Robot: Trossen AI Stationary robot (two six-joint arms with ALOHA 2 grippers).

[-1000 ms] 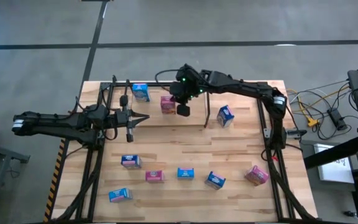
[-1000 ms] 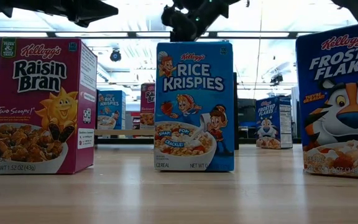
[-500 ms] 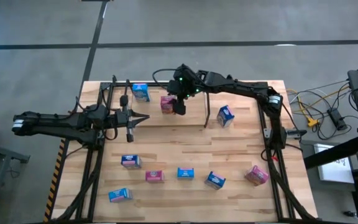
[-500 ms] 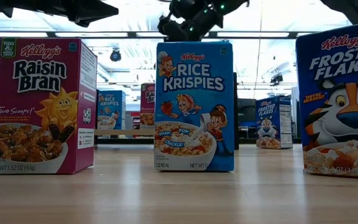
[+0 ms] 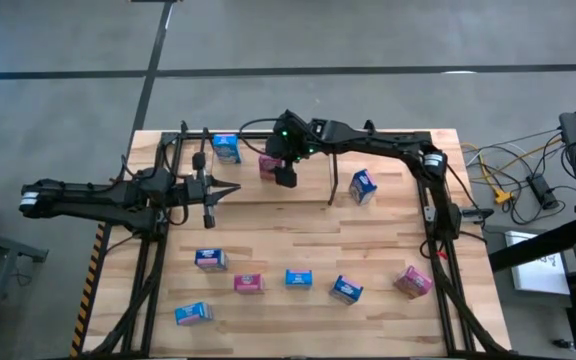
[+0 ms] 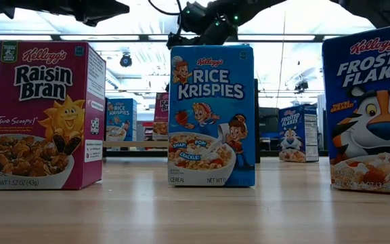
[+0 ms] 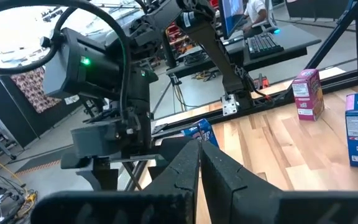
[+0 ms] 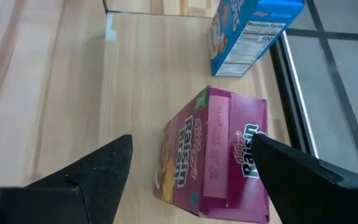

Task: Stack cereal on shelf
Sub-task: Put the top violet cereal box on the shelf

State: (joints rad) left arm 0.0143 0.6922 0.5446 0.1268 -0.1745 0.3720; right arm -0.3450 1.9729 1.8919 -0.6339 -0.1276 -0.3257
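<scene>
From above, I am working over a pale wood table on a grey floor. My right gripper is hanging above a pink box near a blue box; my left gripper is waiting, shut.

From table height, cereal boxes are standing in front.

Through my right wrist, my fingers are spreading wide, straddling the pink box without touching.

We see our two arms, the left arm and the right arm, are matte black with looping black cables; a green light glows on the right wrist.
</scene>
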